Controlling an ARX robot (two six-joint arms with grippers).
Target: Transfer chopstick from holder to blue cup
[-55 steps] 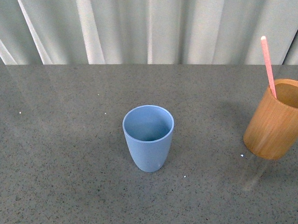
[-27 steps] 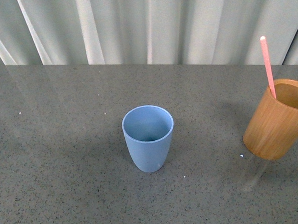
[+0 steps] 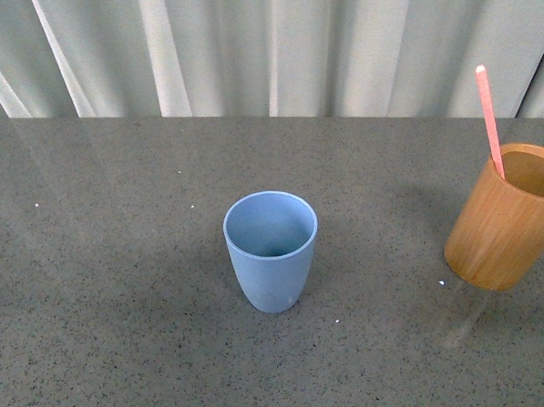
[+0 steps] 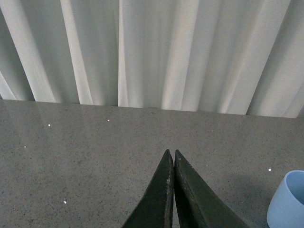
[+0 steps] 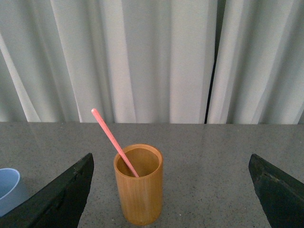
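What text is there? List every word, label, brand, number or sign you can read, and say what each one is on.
None: no view shows any writing.
The cup, holder, chopstick, table and curtain are all plain, with no word, label, brand, number or sign on them.
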